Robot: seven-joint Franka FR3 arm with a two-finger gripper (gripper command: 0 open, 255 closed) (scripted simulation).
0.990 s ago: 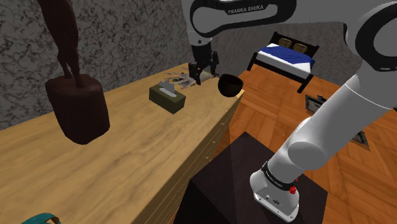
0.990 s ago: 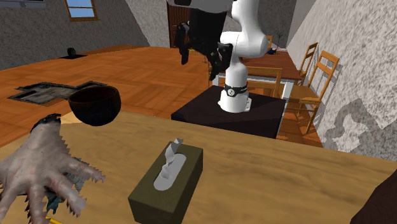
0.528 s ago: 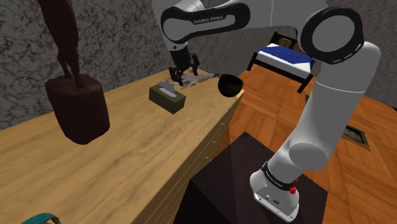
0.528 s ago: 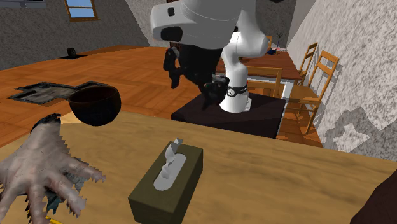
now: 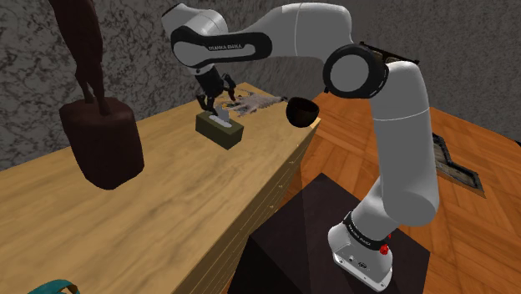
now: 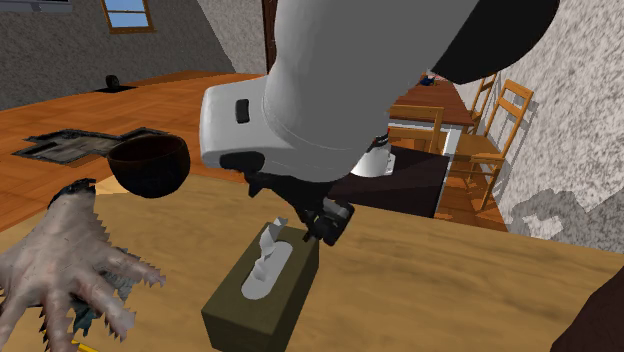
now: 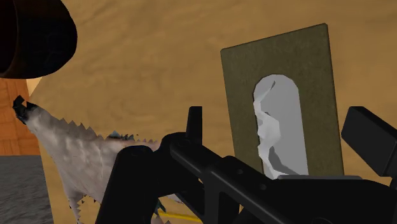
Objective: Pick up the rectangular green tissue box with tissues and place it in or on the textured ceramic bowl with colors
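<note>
The gripper [image 5: 210,102] hangs just above the dull green tissue box [image 5: 221,129] on the counter [image 5: 167,209], jaws spread wide, nothing held. In the wrist view the box's long axis runs straight between the two fingers [image 7: 195,124], so they straddle its narrow width, and a straight drop looks enough. The dark bowl [image 5: 302,109] waits at the counter's edge, toward the shoulder view's right of the box

Lighting even and moderate, no glare. Table [image 5: 184,192] uniformly lit, cast shadows faint. Bowl [image 5: 302,109] reads near-black, interior detail lost. Arm [image 6: 340,90] underside shaded in second exterior view. Source possibly overhead; unconfirmed.
</note>
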